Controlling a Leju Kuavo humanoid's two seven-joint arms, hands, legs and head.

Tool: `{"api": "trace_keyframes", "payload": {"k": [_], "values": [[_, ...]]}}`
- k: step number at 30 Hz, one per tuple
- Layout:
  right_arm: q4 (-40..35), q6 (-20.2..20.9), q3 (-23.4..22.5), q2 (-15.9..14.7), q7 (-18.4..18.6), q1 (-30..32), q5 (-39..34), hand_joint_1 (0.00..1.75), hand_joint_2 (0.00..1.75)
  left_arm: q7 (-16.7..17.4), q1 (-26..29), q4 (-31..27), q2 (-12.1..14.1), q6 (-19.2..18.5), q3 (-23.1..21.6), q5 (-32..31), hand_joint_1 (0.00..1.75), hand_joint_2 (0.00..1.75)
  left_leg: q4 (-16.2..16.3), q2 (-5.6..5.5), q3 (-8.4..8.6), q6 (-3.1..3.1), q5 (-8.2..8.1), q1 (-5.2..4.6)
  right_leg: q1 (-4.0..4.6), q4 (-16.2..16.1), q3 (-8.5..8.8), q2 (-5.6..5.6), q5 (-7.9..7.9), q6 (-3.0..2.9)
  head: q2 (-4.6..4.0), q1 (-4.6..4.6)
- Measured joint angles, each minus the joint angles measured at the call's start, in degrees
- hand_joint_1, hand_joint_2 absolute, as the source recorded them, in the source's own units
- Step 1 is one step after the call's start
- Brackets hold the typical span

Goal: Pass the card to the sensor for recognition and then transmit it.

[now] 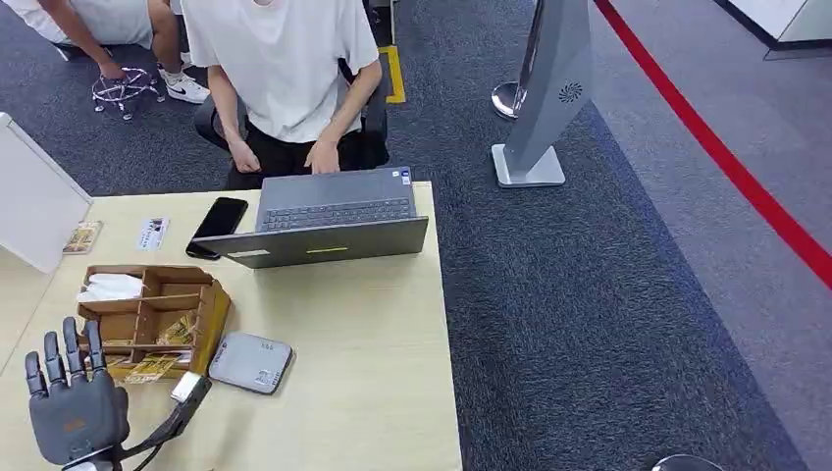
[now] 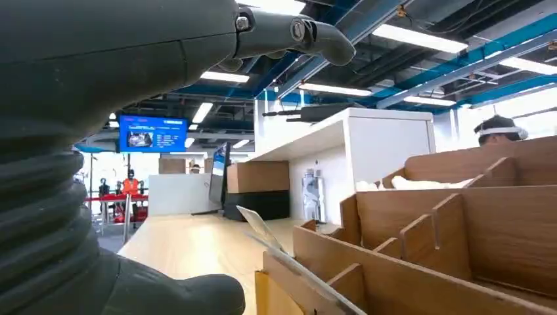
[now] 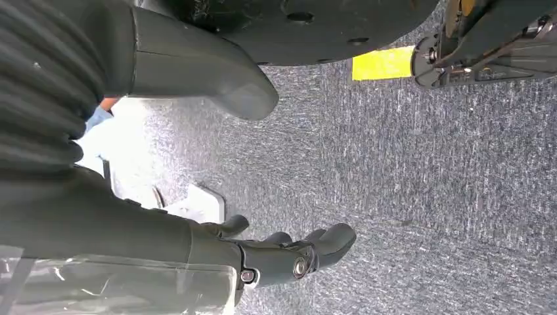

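Left robot hand (image 1: 74,397) raised at the worktop (image 1: 373,334) corner, fingers spread, grasping nothing; right robot hand (image 3: 289,252) hanging over carpet, seemingly loose and empty. Cards (image 1: 149,368) standing in the wooden organizer (image 1: 211,309), just beside the grey sensor (image 1: 251,362). Best to lower slowly, pinch one card edge, lift straight, avoid the dividers.
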Motion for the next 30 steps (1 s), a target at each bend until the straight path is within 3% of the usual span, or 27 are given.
{"api": "trace_keyframes", "payload": {"k": [9,20,30], "values": [[0.0,0.0,0.0,0.0,0.0,0.0,0.0,0.0,1.75,0.2,-0.1,0.5,0.4,0.0,-0.7,0.0,0.0,1.75,0.0,0.0,0.0,0.0,0.0,0.0,0.0,0.0,0.0,0.0,0.0,0.0,0.0,0.0],[0.0,0.2,0.0,0.0,0.0,0.0,0.1,0.0,1.75,3.0,-0.2,2.5,1.2,0.0,-3.6,0.1,0.0,1.75,0.0,0.0,0.0,0.0,0.0,0.0,0.0,0.0,0.0,0.01,0.0,0.0,0.0,-0.02],[0.0,0.3,0.0,0.0,0.0,0.0,0.1,0.0,1.75,2.7,0.0,3.5,1.2,0.0,-6.4,0.0,0.0,1.75,0.0,0.0,0.0,0.0,0.0,0.0,0.0,0.0,0.01,0.0,0.0,0.0,0.0,-0.02]]}}
